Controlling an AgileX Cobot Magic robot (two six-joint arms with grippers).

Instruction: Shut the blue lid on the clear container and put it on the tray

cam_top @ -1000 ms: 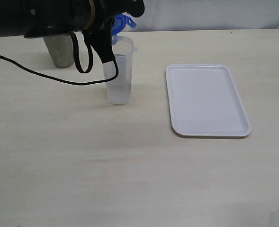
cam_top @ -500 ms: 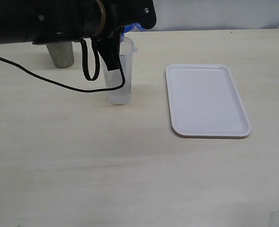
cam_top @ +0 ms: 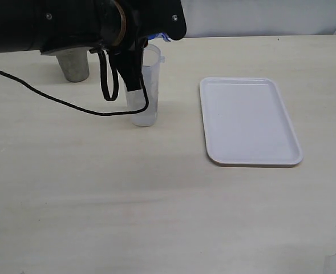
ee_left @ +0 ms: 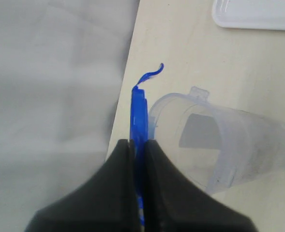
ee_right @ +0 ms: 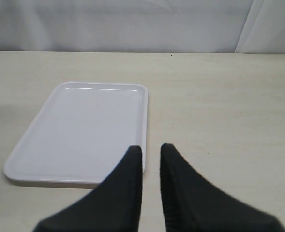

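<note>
The left hand (ee_left: 136, 145) clenches the blue lid (ee_left: 139, 108) edge-on, the clear container (ee_left: 229, 145) just beside it. Best, I think: turn lid flat, centre over rim, press evenly. The right hand (ee_right: 151, 150): slightly apart, w/ nothing.

The left arm (cam_top: 71, 23) now reaches farther right over the clear container (cam_top: 146, 111) than a second ago, hiding more of its rim; the blue lid (cam_top: 158, 37) shows as only a sliver, and the black cable (cam_top: 106, 85) loop hangs nearer the container
</note>
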